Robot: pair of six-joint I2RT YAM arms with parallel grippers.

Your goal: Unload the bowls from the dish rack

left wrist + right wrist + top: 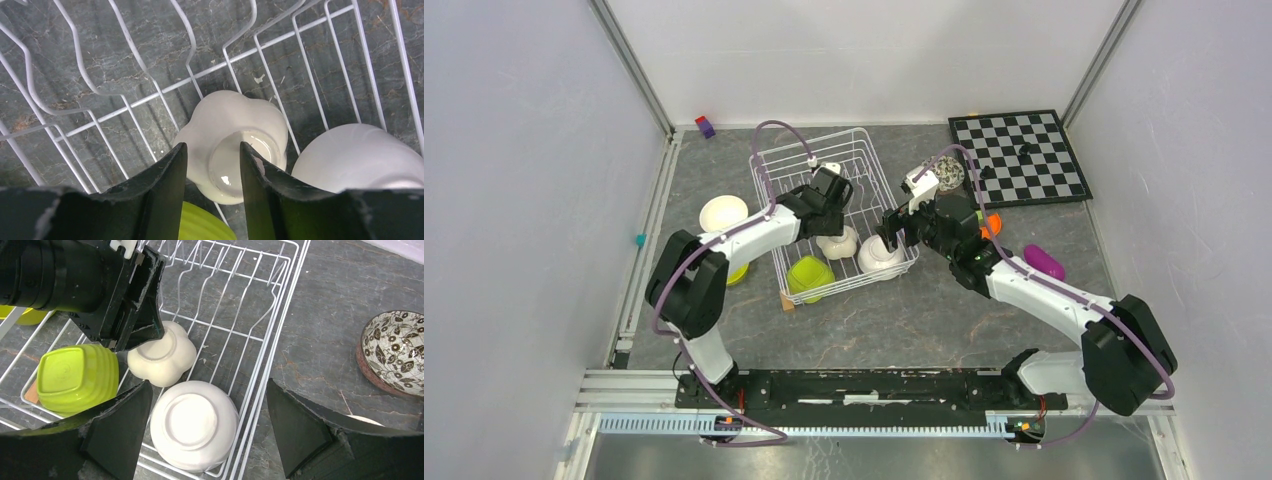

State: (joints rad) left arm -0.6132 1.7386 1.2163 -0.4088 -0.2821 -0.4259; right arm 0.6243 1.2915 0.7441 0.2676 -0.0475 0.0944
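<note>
Top external view: the dish rack [864, 135] stands mid-bench [904, 320], toward the far edge, with three bowls in its near end, all base-up; a lime green bowl [75, 375] at the near left corner, a scalloped cream bowl [162, 357] just behind the middle of the near rim, and a round white bowl [192, 425] at the near right corner, close against the scalloped one; a patterned bowl [395, 352] sits upright on the bench beyond the rack's right edge. Handling assessment: the bowls look like glazed ceramic, so stiff, light enough for one arm, smooth and slippery, and liable to chip against the wires or each other; inverted, each offers only its foot ring, or wall and foot together, as purchase; a shallow bite could slip, so the hold should be deep and the lift straight up, clear of the tines. Left gripper [212, 160]: jaws half parted, set low over the scalloped bowl, its foot ring lying partly in the gap; one pad appears to meet the bowl's flank, but a firm pinch cannot be confirmed. Right gripper [209, 386]: jaws wide apart and empty, hanging above the round white bowl, which lies between and below them, untouched.
</note>
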